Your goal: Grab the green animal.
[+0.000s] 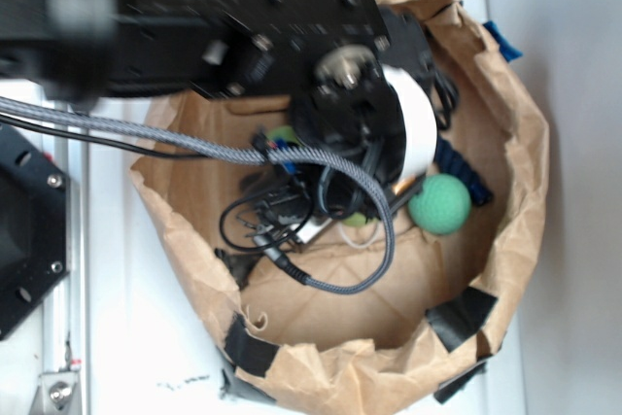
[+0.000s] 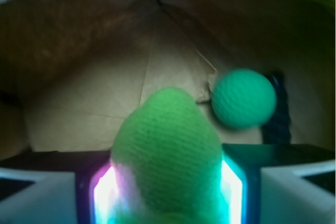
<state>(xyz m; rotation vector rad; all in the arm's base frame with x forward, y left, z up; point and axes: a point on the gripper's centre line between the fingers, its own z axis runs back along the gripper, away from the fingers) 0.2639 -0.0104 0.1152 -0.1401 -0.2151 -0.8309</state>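
Inside the paper bag (image 2: 79,103), the claw (image 2: 167,187) is closed on the green animal (image 2: 168,150), long axis pointing away from the wrist camera; ball (image 2: 244,98) just beside.

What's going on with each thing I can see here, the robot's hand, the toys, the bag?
Gripper: closed, its fingers pressing on both sides of the green animal.
Green animal: held between the fingers, mostly hidden under the arm in the exterior view.
Mint-green ball: lying loose on the bag floor, apart from the green animal.
Paper bag: open, rim rolled down, patched with black tape.
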